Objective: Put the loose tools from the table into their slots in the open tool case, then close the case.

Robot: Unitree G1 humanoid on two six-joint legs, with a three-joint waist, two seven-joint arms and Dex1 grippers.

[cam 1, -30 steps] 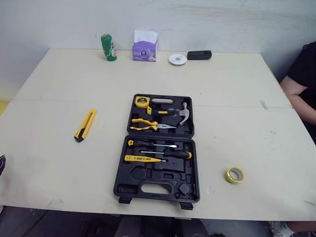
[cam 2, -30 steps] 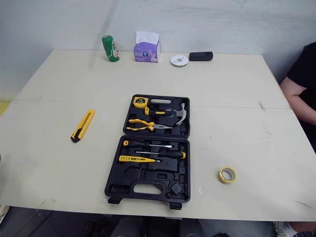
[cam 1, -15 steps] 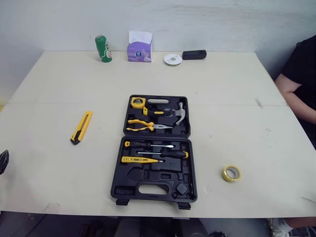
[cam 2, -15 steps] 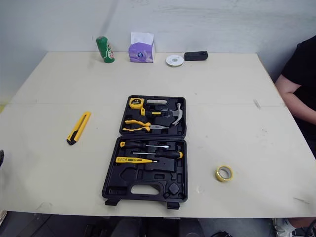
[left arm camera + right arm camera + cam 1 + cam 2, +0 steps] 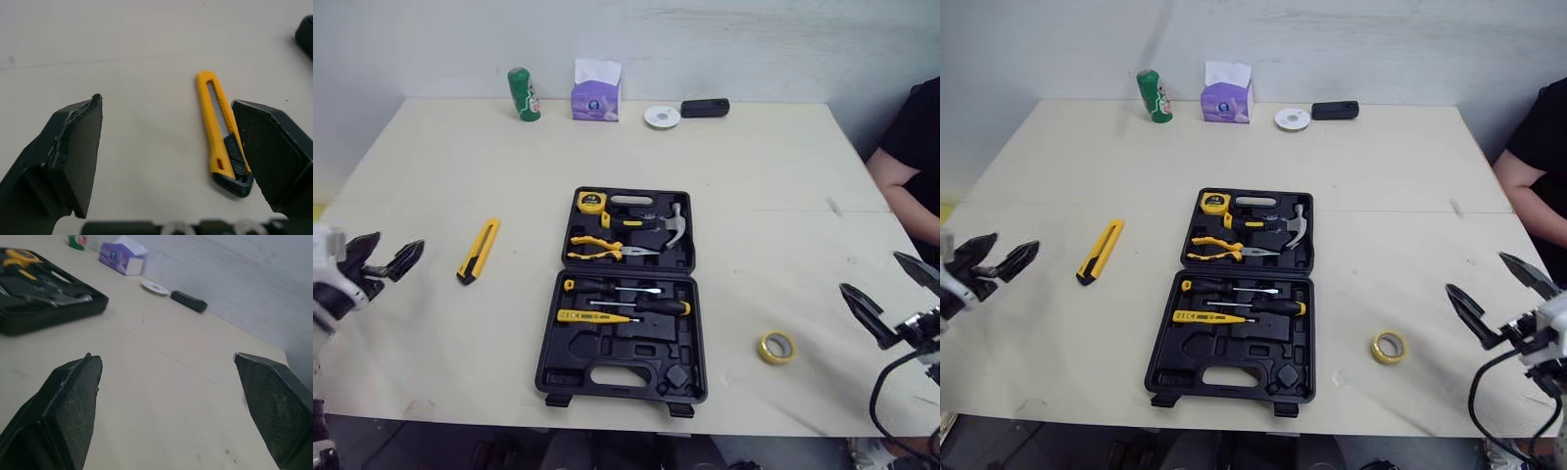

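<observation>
Pale tabletop (image 5: 764,186), white wall behind, and both arms hover low over the table's left and right sides. Left gripper (image 5: 395,245) is spread wide and empty, aimed at the yellow utility knife (image 5: 480,250) just beyond its fingertips (a black finger is right beside the knife in the wrist view). Right gripper (image 5: 869,272) gapes too, holding nothing, near the yellow tape roll (image 5: 777,347) — its arm cut off at the frame edge. Open tool case (image 5: 607,351) lies between them.
</observation>
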